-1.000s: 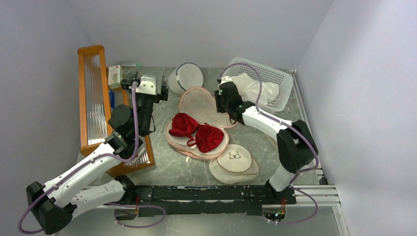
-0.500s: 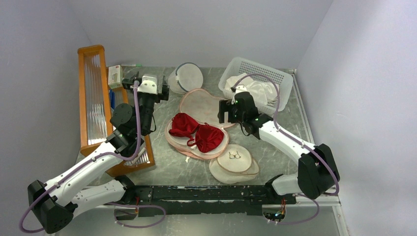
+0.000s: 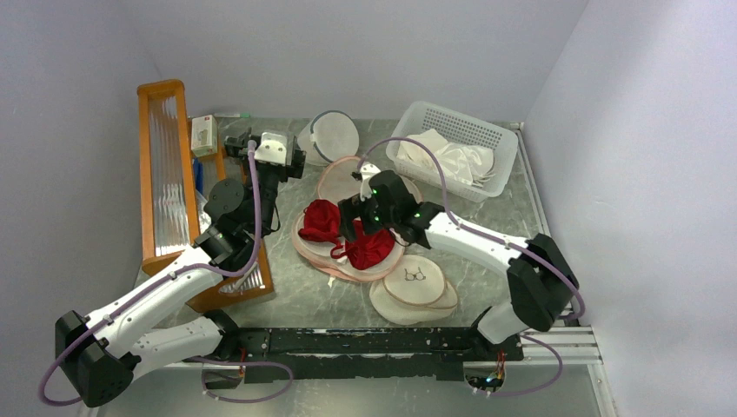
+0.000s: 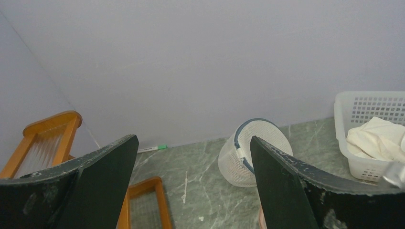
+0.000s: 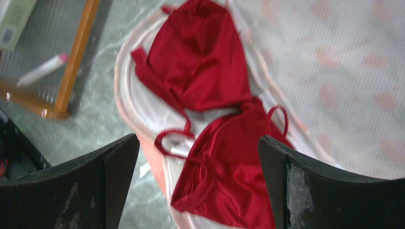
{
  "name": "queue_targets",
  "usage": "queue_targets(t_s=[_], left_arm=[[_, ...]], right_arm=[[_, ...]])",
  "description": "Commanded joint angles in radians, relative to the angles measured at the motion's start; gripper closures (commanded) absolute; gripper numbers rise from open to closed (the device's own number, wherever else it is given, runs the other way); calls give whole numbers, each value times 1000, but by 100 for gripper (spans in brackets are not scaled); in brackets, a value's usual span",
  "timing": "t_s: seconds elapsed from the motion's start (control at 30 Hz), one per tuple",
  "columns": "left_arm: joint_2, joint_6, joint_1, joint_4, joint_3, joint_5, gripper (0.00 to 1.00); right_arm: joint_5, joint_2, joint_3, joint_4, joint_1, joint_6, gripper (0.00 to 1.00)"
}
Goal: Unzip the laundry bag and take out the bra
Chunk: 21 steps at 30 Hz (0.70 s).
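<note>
The laundry bag [image 3: 349,180] lies unzipped in the middle of the table, its printed flap [image 5: 334,71] thrown back and its pale lining [image 5: 143,112] showing. On the lining lies the deep red bra [image 3: 369,249], both cups [image 5: 210,81] and thin straps exposed. My right gripper [image 3: 355,224] hovers just over the bra, open, its fingertips [image 5: 126,143] straddling the nearer cup [image 5: 239,181] with nothing gripped. My left gripper [image 3: 265,143] is open and raised at the back left, facing the rear wall, apart from the bag.
A white mesh dome bag [image 3: 333,135] and a white basket [image 3: 452,130] holding white cloth [image 4: 377,138] stand at the back. A round cream pouch [image 3: 415,280] lies in front of the bag. A wooden rack [image 3: 163,174] runs along the left, with a small box [image 3: 203,133] beside it.
The right gripper has left the flap's right edge near the basket, swung left and nearer over the bra, and opened wide. The left gripper has drifted slightly right.
</note>
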Motion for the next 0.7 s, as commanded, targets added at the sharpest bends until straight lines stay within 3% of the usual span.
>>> queue_targets(t_s=[0.0, 0.37, 0.67], left_arm=[[0, 4, 7, 10, 20, 6, 1], [8, -8, 34, 15, 18, 32, 1], [1, -44, 69, 3, 25, 56, 1]], right_arm=[[-59, 142, 80, 61, -89, 76, 3], [-136, 459, 261, 180, -117, 135, 4], [-226, 496, 186, 319, -59, 212, 8]])
